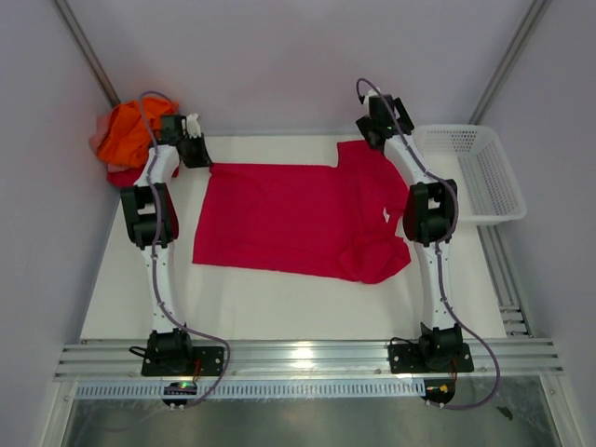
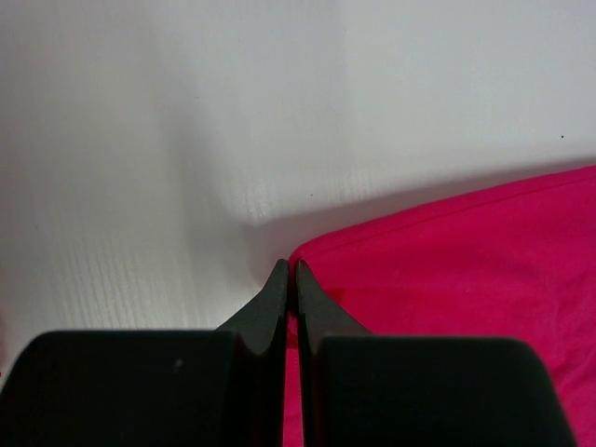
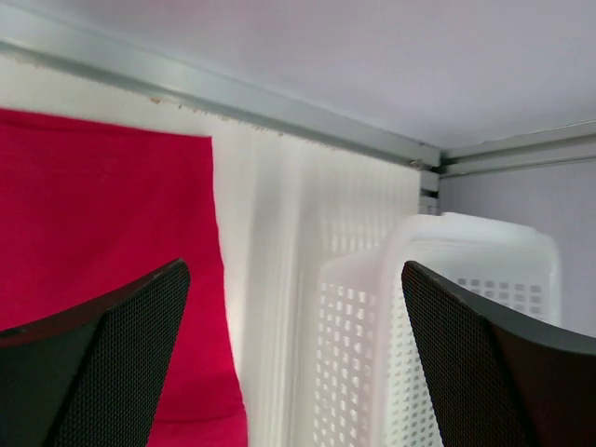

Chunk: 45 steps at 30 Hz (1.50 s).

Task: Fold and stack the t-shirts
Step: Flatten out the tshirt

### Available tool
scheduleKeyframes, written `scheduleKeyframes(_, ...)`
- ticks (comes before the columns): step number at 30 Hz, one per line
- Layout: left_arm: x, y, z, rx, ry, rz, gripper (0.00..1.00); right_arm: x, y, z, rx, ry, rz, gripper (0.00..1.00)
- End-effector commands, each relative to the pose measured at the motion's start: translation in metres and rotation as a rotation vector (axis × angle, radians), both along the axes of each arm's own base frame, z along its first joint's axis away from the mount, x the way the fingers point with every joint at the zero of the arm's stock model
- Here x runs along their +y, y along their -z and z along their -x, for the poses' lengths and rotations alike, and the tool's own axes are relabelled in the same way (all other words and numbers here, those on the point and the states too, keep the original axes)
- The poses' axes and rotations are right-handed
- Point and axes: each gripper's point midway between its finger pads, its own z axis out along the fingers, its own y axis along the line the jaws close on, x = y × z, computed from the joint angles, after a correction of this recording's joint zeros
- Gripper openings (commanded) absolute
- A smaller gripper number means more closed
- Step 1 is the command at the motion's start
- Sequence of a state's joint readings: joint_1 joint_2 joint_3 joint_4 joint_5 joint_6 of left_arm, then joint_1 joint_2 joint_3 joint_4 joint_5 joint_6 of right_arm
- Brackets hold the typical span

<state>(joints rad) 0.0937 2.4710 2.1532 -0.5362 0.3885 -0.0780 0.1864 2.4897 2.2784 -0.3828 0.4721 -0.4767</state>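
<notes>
Top external: plain crimson cloth t-shirt (image 1: 289,219) flat on white table (image 1: 279,307). Left pincer (image 2: 288,268) pressed together at its corner, right pincer (image 3: 293,270) spread. If corner isn't caught, your fold skews.

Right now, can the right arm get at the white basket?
Probably yes. The basket sits just beside the right arm, its jaws stand open and empty, and nothing lies between them.
</notes>
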Motion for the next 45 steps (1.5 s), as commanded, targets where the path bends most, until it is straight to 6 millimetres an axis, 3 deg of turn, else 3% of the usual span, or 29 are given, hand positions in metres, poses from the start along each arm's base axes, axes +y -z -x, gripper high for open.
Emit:
scheduleKeyframes(1,0.004,-0.041,-0.005,-0.083,0.004,-0.015,0.00,0.001,-0.141,0.015,-0.242,-0.001,-0.075,0.99)
scheduleKeyframes(2,0.001,-0.040,-0.004,-0.078,0.013,-0.011,0.00,0.009,-0.120,0.028,-0.143,-0.040,-0.105,0.99)
scheduleKeyframes(3,0.001,-0.040,-0.001,-0.070,0.018,-0.012,0.01,0.011,-0.136,0.044,-0.142,-0.054,-0.137,0.99)
scheduleKeyframes(4,0.001,-0.040,0.000,-0.070,0.030,-0.019,0.04,0.014,-0.127,0.056,-0.098,-0.073,-0.160,1.00)
scheduleKeyframes(5,0.001,-0.043,0.001,-0.075,0.040,-0.023,0.11,0.021,-0.088,0.076,0.017,-0.106,-0.194,0.99)
scheduleKeyframes(6,0.000,-0.045,0.003,-0.076,0.049,-0.034,0.39,0.023,-0.081,0.088,0.046,-0.119,-0.209,0.99)
scheduleKeyframes(7,0.002,-0.057,0.004,-0.086,0.051,-0.057,0.61,0.024,-0.094,0.105,0.039,-0.136,-0.227,0.99)
scheduleKeyframes(8,0.004,-0.063,0.004,-0.103,0.066,-0.100,0.76,0.024,-0.061,0.125,0.119,-0.152,-0.226,0.99)
scheduleKeyframes(9,0.003,-0.072,0.003,-0.119,0.065,-0.131,0.99,0.028,-0.056,0.135,0.135,-0.178,-0.240,0.99)
scheduleKeyframes(10,-0.001,-0.093,0.003,-0.159,0.079,-0.138,0.99,0.028,-0.062,0.145,0.126,-0.198,-0.242,0.99)
scheduleKeyframes(11,-0.006,-0.107,0.003,-0.188,0.107,-0.151,0.99,0.028,-0.044,0.159,0.180,-0.217,-0.233,0.99)
scheduleKeyframes(13,-0.014,-0.139,0.008,-0.237,0.129,-0.146,0.99,0.032,-0.035,0.172,0.222,-0.240,-0.250,0.99)
scheduleKeyframes(15,-0.027,-0.160,0.022,-0.248,0.173,-0.094,0.99,0.041,-0.026,0.196,0.308,-0.302,-0.288,1.00)
scheduleKeyframes(16,-0.033,-0.180,0.032,-0.272,0.192,-0.073,0.99,0.047,-0.017,0.214,0.373,-0.341,-0.315,0.99)
scheduleKeyframes(17,-0.039,-0.178,0.046,-0.225,0.212,-0.049,0.99,0.052,-0.023,0.225,0.386,-0.383,-0.331,0.99)
scheduleKeyframes(19,-0.049,-0.183,0.071,-0.187,0.270,-0.005,0.99,0.062,-0.018,0.252,0.464,-0.476,-0.363,0.99)
scheduleKeyframes(20,-0.053,-0.180,0.098,-0.120,0.295,0.011,0.99,0.063,-0.025,0.262,0.462,-0.500,-0.366,0.99)
scheduleKeyframes(22,-0.055,-0.171,0.127,-0.072,0.366,-0.003,0.99,0.063,-0.018,0.282,0.514,-0.527,-0.371,0.99)
scheduleKeyframes(23,-0.054,-0.178,0.144,-0.079,0.382,-0.022,0.99,0.062,-0.016,0.289,0.525,-0.534,-0.372,0.99)
scheduleKeyframes(24,-0.053,-0.149,0.166,0.005,0.396,-0.021,0.99,0.063,-0.020,0.296,0.516,-0.548,-0.372,0.99)
scheduleKeyframes(26,-0.047,-0.131,0.185,0.024,0.422,-0.069,0.99,0.064,-0.006,0.310,0.546,-0.560,-0.386,0.99)
scheduleKeyframes(27,-0.046,-0.135,0.192,-0.008,0.422,-0.092,0.99,0.065,-0.007,0.314,0.543,-0.568,-0.392,0.99)
scheduleKeyframes(28,-0.045,-0.109,0.209,0.055,0.427,-0.087,0.99,0.066,0.000,0.319,0.557,-0.561,-0.406,0.99)
scheduleKeyframes(30,-0.044,-0.098,0.219,0.069,0.429,-0.095,0.99,0.072,0.002,0.323,0.554,-0.573,-0.414,0.99)
scheduleKeyframes(31,-0.044,-0.083,0.229,0.111,0.431,-0.082,0.99,0.074,0.006,0.322,0.543,-0.571,-0.409,0.99)
scheduleKeyframes(36,-0.054,-0.059,0.235,0.190,0.433,0.004,0.99,0.093,0.020,0.317,0.547,-0.578,-0.375,0.99)
scheduleKeyframes(40,-0.058,-0.044,0.230,0.241,0.427,0.041,0.98,0.121,0.031,0.322,0.598,-0.635,-0.346,0.99)
scheduleKeyframes(45,-0.054,-0.041,0.230,0.255,0.450,0.015,0.98,0.130,0.031,0.325,0.614,-0.659,-0.352,0.99)
